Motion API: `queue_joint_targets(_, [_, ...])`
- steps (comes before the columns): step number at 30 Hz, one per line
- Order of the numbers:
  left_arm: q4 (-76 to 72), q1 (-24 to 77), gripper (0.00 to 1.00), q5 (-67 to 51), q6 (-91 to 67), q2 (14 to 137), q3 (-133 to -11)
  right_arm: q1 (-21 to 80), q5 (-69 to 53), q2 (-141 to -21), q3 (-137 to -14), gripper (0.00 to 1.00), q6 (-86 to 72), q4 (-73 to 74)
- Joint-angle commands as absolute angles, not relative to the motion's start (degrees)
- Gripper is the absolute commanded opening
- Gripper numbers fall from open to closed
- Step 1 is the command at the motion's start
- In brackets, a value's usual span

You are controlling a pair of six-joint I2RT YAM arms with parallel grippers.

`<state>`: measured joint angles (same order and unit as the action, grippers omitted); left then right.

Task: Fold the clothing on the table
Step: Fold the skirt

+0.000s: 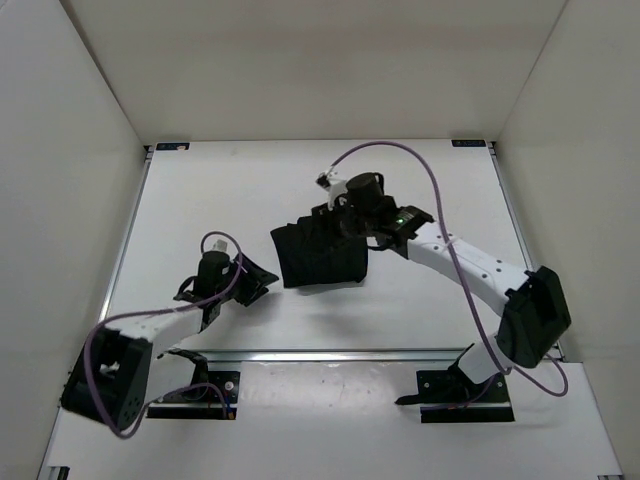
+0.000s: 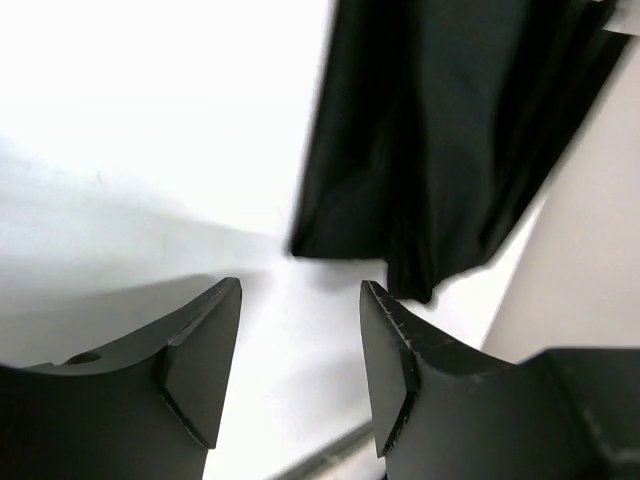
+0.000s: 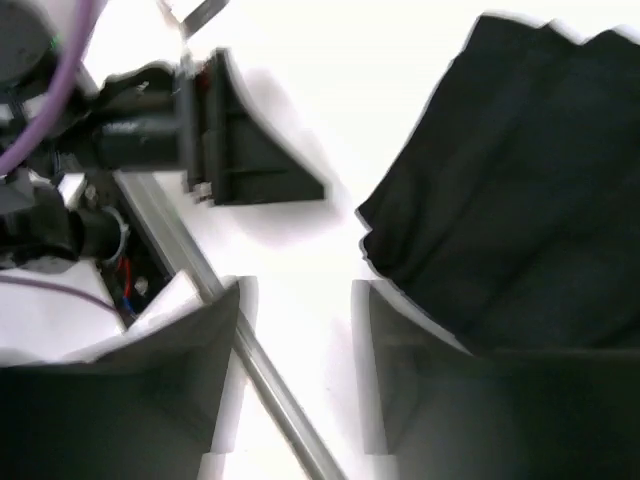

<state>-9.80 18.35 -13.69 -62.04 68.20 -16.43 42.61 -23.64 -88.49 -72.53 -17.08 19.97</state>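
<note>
Clothing on table, left gripper jaws apart nearby, right gripper jaws apart high above it

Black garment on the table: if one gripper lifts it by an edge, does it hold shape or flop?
Probably flops: the garment lies in soft, wrinkled folds, so the layers would likely sag and open. It seems light for its size, since the layers look thin at their edges. Pushing would more likely bunch it than slide it whole.
</note>
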Motion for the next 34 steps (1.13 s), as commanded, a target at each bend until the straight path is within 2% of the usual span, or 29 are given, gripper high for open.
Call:
queue_joint_targets(1, [-3.1,16.3,0.61,-16.1,-60.5,59.3,-15.0,39.6,-23.6,-86.7,-68.9,0.35,-19.5,16.3])
queue_joint_targets(3, [3.6,13.9,0.63,-15.8,-58.8,51.2,-15.4,39.7,-23.6,-86.9,-68.1,0.16,-19.5,17.0])
queue_joint_targets(4, [7.0,13.3,0.61,-15.8,-57.4,47.6,-15.7,39.4,-23.2,-86.1,-67.4,0.15,-19.2,17.2])
queue_joint_targets(7, [14.7,11.6,0.6,-14.7,-54.9,40.9,-17.7,39.6,-22.4,-85.8,-66.1,0.19,-19.1,16.3])
queue_joint_targets(13, [22.8,13.0,0.6,-16.2,-48.6,38.1,-21.6,40.4,-20.2,-85.2,-64.9,0.17,-19.6,16.9])
queue_joint_targets(16, [29.0,11.4,0.68,-20.1,-38.8,43.4,-26.9,37.8,-18.1,-84.9,-64.9,0.24,-19.4,21.9])
queue_joint_targets(17, [33.1,11.5,0.77,-20.0,-34.4,46.7,-30.2,36.3,-17.8,-85.6,-65.6,0.27,-19.4,24.3])
queue_joint_targets(18, [34.4,11.3,0.98,-19.9,-32.5,48.5,-32.1,35.3,-17.8,-86.0,-65.5,0.29,-19.2,25.4])
queue_joint_targets(23, [44.7,13.5,0.99,-18.5,-24.3,58.1,-40.6,30.4,-17.7,-85.6,-63.7,0.37,-18.4,28.7])
queue_joint_targets(30, [39.5,15.4,0.99,-21.0,-25.0,53.5,-37.4,30.0,-18.2,-83.4,-61.4,0.41,-19.9,27.8])
queue_joint_targets(34, [41.7,15.8,0.99,-19.6,-24.3,56.0,-38.2,29.9,-18.8,-83.1,-60.7,0.42,-19.4,27.8])
